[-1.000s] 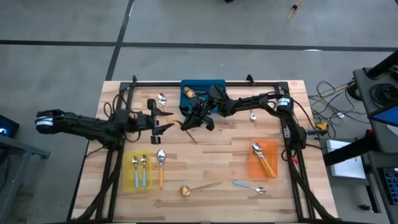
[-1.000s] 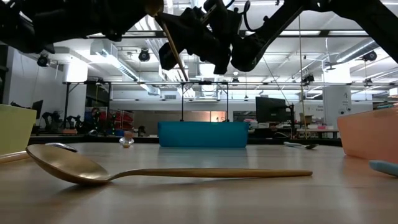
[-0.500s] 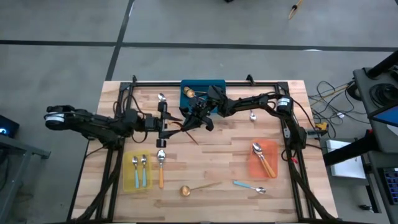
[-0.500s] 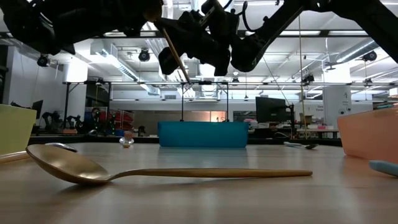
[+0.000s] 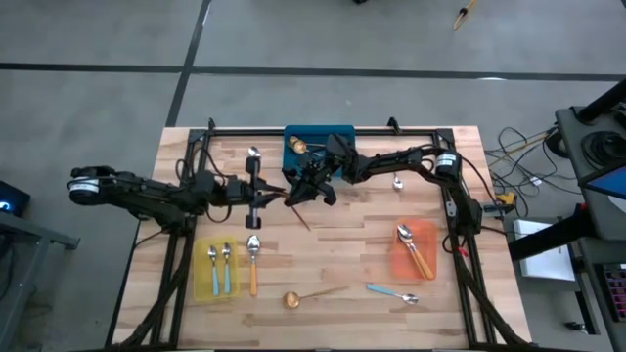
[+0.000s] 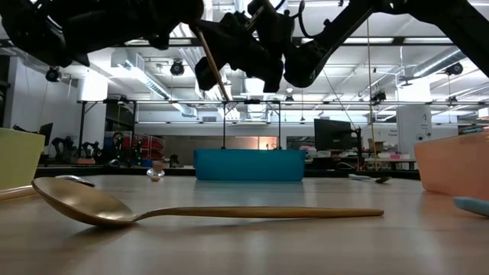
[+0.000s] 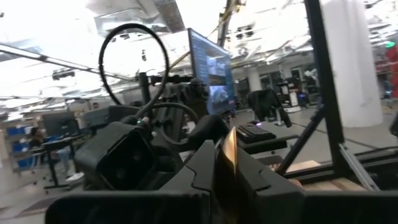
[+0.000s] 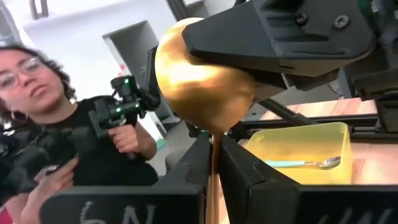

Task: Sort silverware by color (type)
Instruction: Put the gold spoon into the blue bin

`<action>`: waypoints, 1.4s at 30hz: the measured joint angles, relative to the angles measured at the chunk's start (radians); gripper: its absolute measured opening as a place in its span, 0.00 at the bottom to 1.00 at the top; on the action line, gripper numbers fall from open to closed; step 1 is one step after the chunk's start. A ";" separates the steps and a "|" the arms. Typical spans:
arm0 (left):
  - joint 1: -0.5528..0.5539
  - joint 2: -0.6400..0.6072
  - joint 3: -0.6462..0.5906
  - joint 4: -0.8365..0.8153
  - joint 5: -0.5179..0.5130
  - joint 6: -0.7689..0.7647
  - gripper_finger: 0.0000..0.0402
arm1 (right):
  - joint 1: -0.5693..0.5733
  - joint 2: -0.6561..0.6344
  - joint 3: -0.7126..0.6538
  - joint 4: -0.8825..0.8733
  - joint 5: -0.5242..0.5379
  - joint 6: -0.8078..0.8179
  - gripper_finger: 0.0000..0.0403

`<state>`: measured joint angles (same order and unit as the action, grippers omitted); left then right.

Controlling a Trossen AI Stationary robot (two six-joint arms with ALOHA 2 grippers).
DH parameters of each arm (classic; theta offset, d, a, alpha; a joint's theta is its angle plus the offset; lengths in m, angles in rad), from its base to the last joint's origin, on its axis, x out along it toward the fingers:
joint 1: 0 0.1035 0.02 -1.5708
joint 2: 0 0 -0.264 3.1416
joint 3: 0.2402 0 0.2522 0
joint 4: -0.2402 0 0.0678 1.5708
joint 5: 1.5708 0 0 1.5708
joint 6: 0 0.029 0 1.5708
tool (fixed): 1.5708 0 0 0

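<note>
Held spoon: a gold spoon is carried above the table centre, its bowl filling the right wrist view.
Right gripper: clenched on the gold spoon's handle.
Left gripper: jaws closed on the same spoon's bowl end; a two-arm handover is judged to be in hand.
Sorted so far: two blue-handled spoons lie in the yellow bin at 7 o'clock; orange-handled spoons in the orange bin at 4 o'clock; one gold spoon in the blue bin at 12 o'clock.
Left to sort: an orange-handled spoon, a gold spoon and a blue-handled spoon toward 6 o'clock; two small spoons near the far edge. The task is judged roughly half done.
Surface: a pale wooden table within a black frame.
Room: a workshop with ceiling lights; a person holds a handheld device.
</note>
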<state>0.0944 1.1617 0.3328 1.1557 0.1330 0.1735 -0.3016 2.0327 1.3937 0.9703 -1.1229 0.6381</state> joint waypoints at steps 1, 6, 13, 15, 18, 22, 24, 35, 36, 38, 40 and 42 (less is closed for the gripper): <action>0.000 -0.004 0.000 -0.003 -0.007 -0.002 0.01 | -0.004 0.000 0.000 0.000 0.003 0.003 0.05; 0.000 -0.034 -0.001 -0.030 -0.027 -0.015 0.01 | -0.022 -0.001 0.000 0.000 0.022 0.036 0.16; -0.001 -0.125 -0.009 -0.207 -0.104 -0.006 0.00 | -0.064 -0.001 0.004 -0.021 0.033 0.069 0.34; -0.003 -0.165 -0.011 -0.258 -0.129 -0.001 0.00 | -0.081 -0.002 0.007 -0.037 0.053 0.075 0.37; -0.002 -0.252 -0.011 -0.373 -0.227 0.017 0.00 | -0.116 -0.003 0.007 -0.053 0.080 0.108 0.40; -0.002 -0.364 -0.010 -0.598 -0.463 0.022 0.00 | -0.143 -0.006 0.007 -0.057 0.128 0.125 0.40; -0.002 -0.411 -0.008 -0.656 -0.602 0.000 0.00 | -0.142 -0.010 0.007 -0.078 0.170 0.083 0.39; -0.001 -0.457 -0.006 -0.678 -0.798 -0.033 0.00 | -0.023 -0.073 0.101 -0.728 0.867 -0.589 0.38; -0.001 -0.455 -0.006 -0.678 -0.821 -0.037 0.00 | -0.005 -0.074 0.113 -0.748 0.928 -0.626 0.38; -0.001 -0.451 -0.006 -0.680 -0.876 -0.044 0.00 | 0.024 -0.075 0.128 -0.755 1.017 -0.673 0.38; -0.001 -0.442 -0.006 -0.681 -0.941 -0.052 0.00 | 0.044 -0.076 0.144 -0.756 1.061 -0.689 0.38; 0.000 -0.433 -0.006 -0.679 -0.982 -0.067 0.00 | 0.055 -0.076 0.161 -0.757 1.099 -0.691 0.38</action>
<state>0.0940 0.7284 0.3267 0.4770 -0.8494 0.1064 -0.2468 1.9564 1.5544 0.2134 -0.0242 -0.0533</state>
